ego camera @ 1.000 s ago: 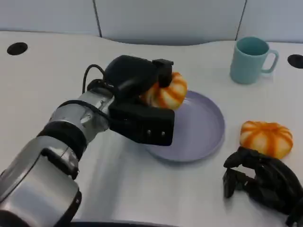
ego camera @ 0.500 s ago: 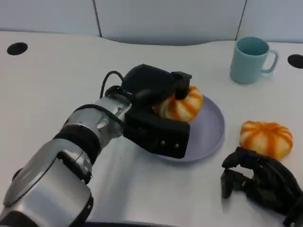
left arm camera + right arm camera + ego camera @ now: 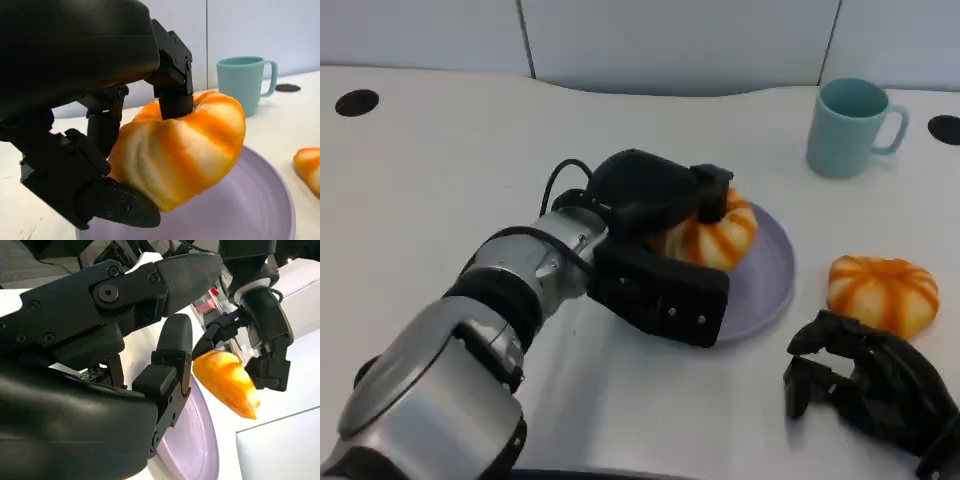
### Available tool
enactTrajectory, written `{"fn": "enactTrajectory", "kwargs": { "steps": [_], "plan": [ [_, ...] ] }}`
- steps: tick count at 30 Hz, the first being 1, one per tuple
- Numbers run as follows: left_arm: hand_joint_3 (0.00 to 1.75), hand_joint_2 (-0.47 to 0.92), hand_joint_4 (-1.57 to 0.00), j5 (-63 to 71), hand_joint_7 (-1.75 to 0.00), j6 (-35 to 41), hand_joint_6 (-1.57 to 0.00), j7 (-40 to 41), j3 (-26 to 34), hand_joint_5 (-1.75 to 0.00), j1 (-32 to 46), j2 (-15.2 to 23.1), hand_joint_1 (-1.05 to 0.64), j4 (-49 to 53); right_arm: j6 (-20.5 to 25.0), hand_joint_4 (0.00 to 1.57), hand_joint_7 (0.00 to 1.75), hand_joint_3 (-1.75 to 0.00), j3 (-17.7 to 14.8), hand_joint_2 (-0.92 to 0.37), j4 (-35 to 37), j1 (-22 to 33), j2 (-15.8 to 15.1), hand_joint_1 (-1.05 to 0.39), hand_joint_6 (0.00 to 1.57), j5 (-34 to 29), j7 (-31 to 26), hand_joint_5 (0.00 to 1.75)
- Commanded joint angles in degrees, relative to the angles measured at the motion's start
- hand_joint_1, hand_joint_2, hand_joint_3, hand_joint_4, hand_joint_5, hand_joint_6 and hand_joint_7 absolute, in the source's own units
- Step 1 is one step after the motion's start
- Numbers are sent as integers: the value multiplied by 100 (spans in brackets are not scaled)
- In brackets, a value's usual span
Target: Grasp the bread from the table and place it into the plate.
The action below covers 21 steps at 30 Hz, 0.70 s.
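My left hand (image 3: 655, 240) grips an orange-and-white striped bread (image 3: 713, 236) and holds it over the purple plate (image 3: 768, 275). In the left wrist view the bread (image 3: 185, 150) hangs a little above the plate (image 3: 250, 210), with black fingers (image 3: 172, 75) clamped on its top and underside. A second striped bread (image 3: 882, 292) lies on the table right of the plate. My right hand (image 3: 865, 390) rests on the table just in front of that bread, fingers curled in with nothing in them. The right wrist view shows the held bread (image 3: 227, 382) above the plate (image 3: 192, 440).
A teal mug (image 3: 850, 127) stands at the back right, behind the plate. Two dark round holes (image 3: 356, 102) sit in the tabletop at the far left and far right (image 3: 945, 128). A grey wall panel runs along the table's far edge.
My left hand has carried the bread to the right and lower, from the plate's left rim to over its middle. The right hand and the second bread have stayed put.
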Motion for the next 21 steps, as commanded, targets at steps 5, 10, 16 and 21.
{"fn": "enactTrajectory", "kwargs": {
  "steps": [5,10,16,21],
  "plan": [
    [11,92,0,-32,-85,212,-7,-595,22,-101,-291,-23,-79,-11,152,58,91,-9,20,-92,109,157,-8,-53,76,-93,-85,164],
    [11,92,0,9,-83,369,0,-753,-33,-81,-326,-41,-87,-10,170,58,91,-9,3,-92,81,161,1,-54,76,-65,-76,166],
    [10,92,0,78,-84,491,0,-828,-111,-61,-356,-43,-93,-14,199,57,93,-10,-8,-92,90,150,-11,-53,75,-44,-9,169],
    [8,92,0,60,-88,520,0,-901,-92,-54,-354,-30,-94,-22,145,56,93,-9,33,-92,49,170,-24,-55,75,-124,-118,169]
  ]
}}
